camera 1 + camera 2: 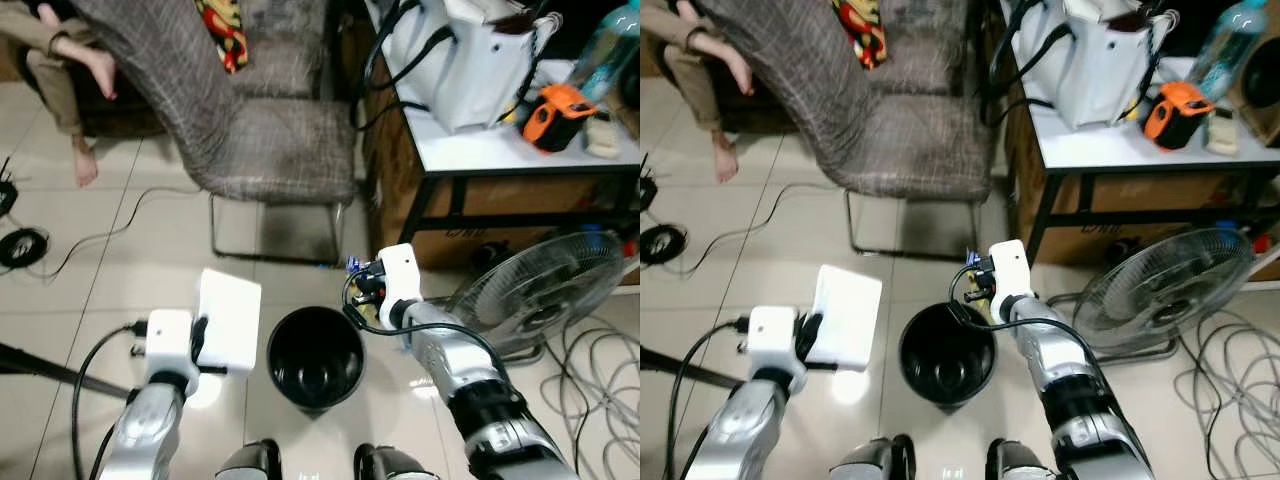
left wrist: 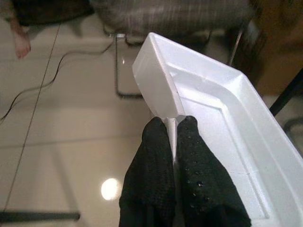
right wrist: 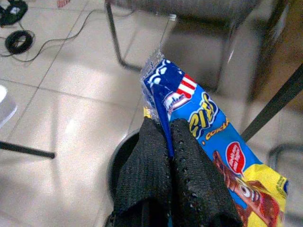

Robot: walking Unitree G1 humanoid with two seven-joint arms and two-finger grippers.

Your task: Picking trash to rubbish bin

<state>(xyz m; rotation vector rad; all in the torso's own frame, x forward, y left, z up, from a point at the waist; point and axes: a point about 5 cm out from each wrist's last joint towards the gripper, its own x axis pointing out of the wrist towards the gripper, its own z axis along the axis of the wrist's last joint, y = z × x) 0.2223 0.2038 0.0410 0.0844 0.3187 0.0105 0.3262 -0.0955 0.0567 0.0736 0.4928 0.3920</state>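
A round black rubbish bin [image 1: 315, 358] stands on the tiled floor right in front of me, between my two arms. My left gripper [image 2: 172, 124] is shut on the rim of a white foam tray [image 1: 229, 321], held up just left of the bin. My right gripper [image 3: 166, 126] is shut on a blue and yellow snack wrapper [image 3: 213, 142], held over the bin's right rim. In the eye views the wrapper shows as a small blue scrap [image 1: 353, 265] beyond the right wrist.
A grey fabric chair [image 1: 270, 120] on a metal frame stands just beyond the bin. A person's bare feet [image 1: 85, 160] are at the far left. A floor fan [image 1: 545, 290] and loose cables [image 1: 600, 370] lie to the right, in front of a cluttered table [image 1: 520, 145].
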